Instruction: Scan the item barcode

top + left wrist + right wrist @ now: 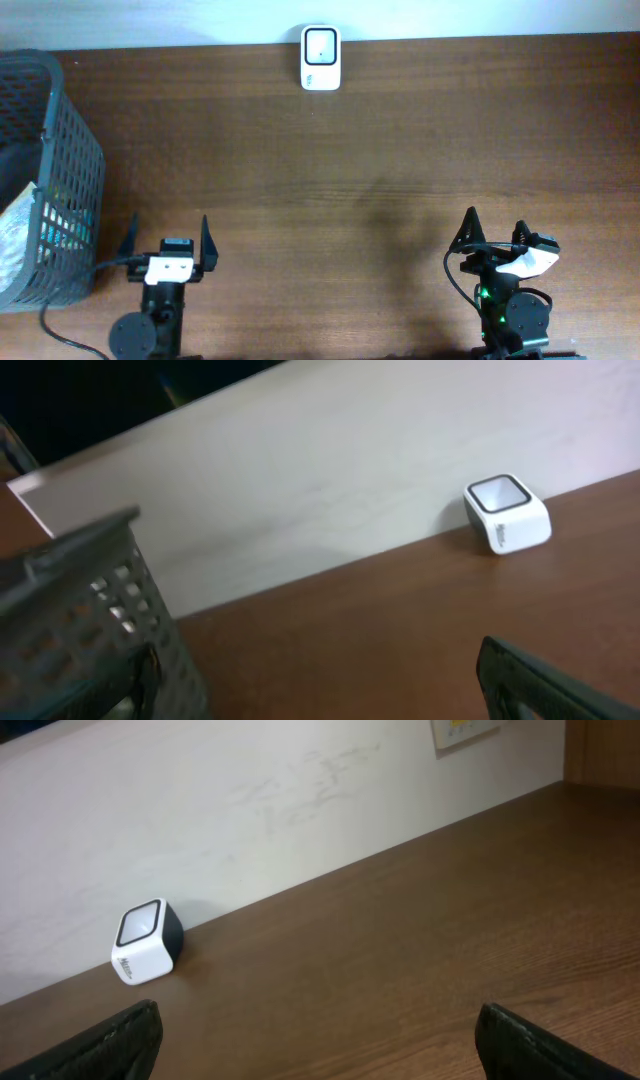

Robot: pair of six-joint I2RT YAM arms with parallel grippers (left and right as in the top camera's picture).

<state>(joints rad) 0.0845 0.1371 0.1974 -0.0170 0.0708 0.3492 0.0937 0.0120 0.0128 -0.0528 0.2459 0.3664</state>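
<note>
A white scanner [321,58] with a pale, dark-rimmed window stands at the table's far edge, against the wall; it also shows as the scanner [507,515] and the scanner [147,942] in the wrist views. At the left stands a dark mesh basket [50,150] holding a pale wrapped item [14,235] and something teal, both partly hidden by the mesh. My left gripper [168,238] is open near the front edge, just right of the basket [70,620], nothing between its fingers [520,680]. My right gripper [495,235] is open at the front right, also empty [320,1040].
The brown wooden table [350,160] ends at a pale wall [330,470] behind the scanner. A wall plate [464,730] shows at the top of the right wrist view. A black cable [62,322] trails from the left gripper by the basket.
</note>
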